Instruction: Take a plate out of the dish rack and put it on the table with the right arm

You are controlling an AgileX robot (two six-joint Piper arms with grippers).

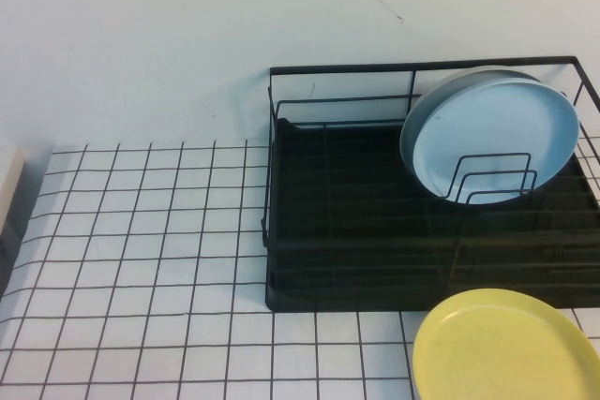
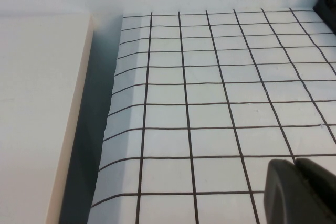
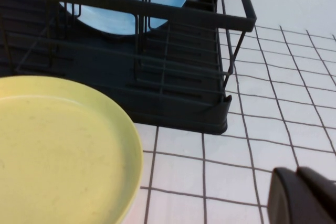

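- A plain white wall backs the table [image 1: 141,259], a white surface ruled into squares by thin black lines; a pale board lies beyond its left edge in the left wrist view.
- The plate [image 1: 506,348], round and matte yellow with a shallow raised rim, lies flat on the table at the near right, just in front of the near edge of the dish rack [image 1: 347,297]. It looks to be out of the rack already and set down, so the task seems nearly or fully done.
- Handling, as a judgement: it looks stiff and fairly light, probably a smooth plastic or melamine, so it could slip in a hard pinch. The raised rim is the natural place to take hold, one finger above and one below the edge; lying flat, the underside is hard to reach.
- The right gripper [image 3: 304,195] shows only as a dark tip in its own wrist view, near the plate's rim but apart from it, with bare squares between. Nothing lies between its fingers there; whether the jaws stand apart or together I cannot tell.
- A light blue plate [image 1: 492,133] stands upright in the rack's far right dividers, with another rim just behind it.
- The left gripper [image 2: 302,190] hangs over bare grid well to the left, far from the plate; its jaw state cannot be told either.
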